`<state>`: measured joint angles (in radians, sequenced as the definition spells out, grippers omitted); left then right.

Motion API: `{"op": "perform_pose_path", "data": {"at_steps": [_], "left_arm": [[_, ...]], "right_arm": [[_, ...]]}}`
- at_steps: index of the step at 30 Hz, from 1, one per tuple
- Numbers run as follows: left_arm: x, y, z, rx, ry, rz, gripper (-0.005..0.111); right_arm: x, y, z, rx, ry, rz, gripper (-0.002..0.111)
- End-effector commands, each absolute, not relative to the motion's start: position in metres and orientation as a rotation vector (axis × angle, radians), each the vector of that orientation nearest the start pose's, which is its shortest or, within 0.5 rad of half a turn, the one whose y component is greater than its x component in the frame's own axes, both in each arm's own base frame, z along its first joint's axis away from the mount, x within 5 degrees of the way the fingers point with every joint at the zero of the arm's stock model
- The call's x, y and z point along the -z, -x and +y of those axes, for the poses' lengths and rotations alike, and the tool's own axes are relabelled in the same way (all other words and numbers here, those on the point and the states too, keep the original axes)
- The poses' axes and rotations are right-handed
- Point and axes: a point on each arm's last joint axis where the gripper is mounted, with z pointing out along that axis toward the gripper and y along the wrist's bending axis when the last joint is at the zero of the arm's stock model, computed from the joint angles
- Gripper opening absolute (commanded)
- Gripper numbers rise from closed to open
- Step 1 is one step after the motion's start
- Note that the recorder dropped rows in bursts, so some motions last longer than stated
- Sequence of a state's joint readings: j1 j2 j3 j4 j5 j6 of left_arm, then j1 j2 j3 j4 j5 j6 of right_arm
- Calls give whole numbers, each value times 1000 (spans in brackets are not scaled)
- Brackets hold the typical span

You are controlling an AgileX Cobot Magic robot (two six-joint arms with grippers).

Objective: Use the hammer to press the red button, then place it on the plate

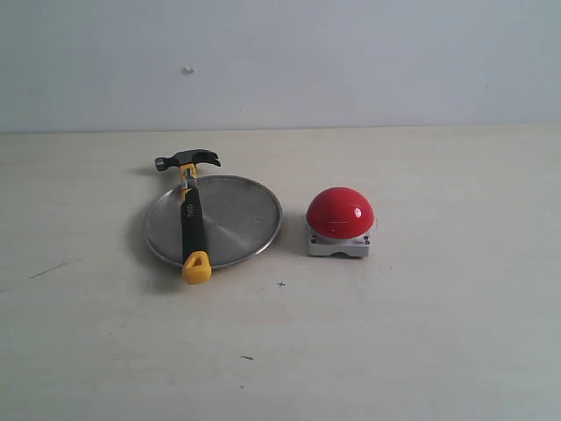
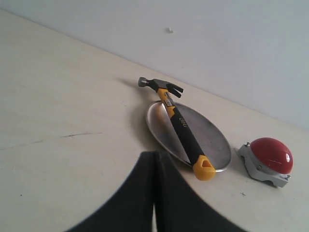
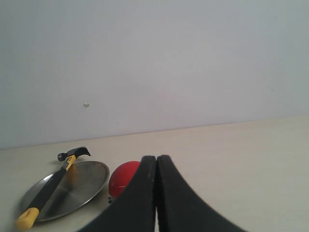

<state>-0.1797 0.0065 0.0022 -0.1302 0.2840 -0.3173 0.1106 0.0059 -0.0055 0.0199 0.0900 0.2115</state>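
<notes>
The hammer (image 1: 192, 217) lies across the left part of the silver plate (image 1: 241, 219), its dark head past the far rim and its yellow butt over the near rim. To the right of the plate sits the red button (image 1: 340, 213) on its grey base. Neither arm shows in the exterior view. In the left wrist view my left gripper (image 2: 155, 157) is shut and empty, apart from the hammer (image 2: 182, 129) and the plate (image 2: 210, 137), with the red button (image 2: 272, 154) farther off. My right gripper (image 3: 156, 159) is shut and empty too, partly hiding the red button (image 3: 121, 178); the hammer (image 3: 48, 189) and plate (image 3: 79, 187) lie beyond.
A pale tabletop (image 1: 421, 351) with a few small dark marks runs back to a plain light wall (image 1: 351, 61). Nothing else stands on it.
</notes>
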Motion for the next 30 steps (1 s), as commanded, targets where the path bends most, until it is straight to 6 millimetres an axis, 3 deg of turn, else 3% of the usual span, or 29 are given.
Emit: {"op": "perform_pose_path", "data": {"at_steps": [1, 6, 12, 30], "left_arm": [[-188, -53, -13, 469, 176, 1772, 0], [-190, -54, -9, 303, 85, 1749, 0], [-191, -55, -1, 173, 188, 1725, 0], [-190, -55, 3, 125, 253, 1718, 0]], "right_arm": [[-205, -56, 6, -258, -92, 1576, 0], [-205, -56, 6, -258, -92, 1576, 0], [-205, -56, 6, -258, -92, 1576, 0], [-205, -56, 6, -265, -99, 1576, 0]]}}
